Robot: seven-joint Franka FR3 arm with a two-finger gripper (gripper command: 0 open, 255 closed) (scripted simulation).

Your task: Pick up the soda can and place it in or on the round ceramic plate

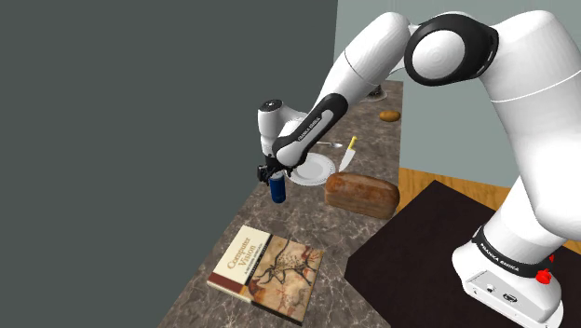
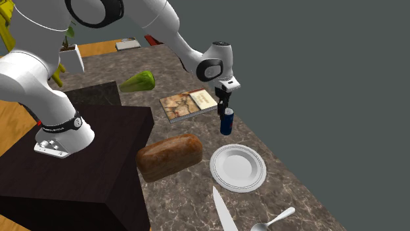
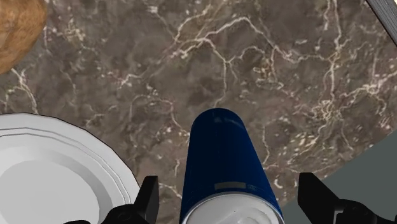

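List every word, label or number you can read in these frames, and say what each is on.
"Computer Vision": on the cover of the book.
"FRANKA EMIKA": on the black band around the arm's base.
Lettering on the forearm: too small to read.
Grey mark on the soda can: unreadable.

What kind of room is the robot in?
Probably a kitchen: a long dark marble-patterned countertop holds a brown loaf of bread, a round white plate and a pale-bladed knife.

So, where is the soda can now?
In the shoulder view, the blue can stands on the counter left of the white plate, beneath the gripper.
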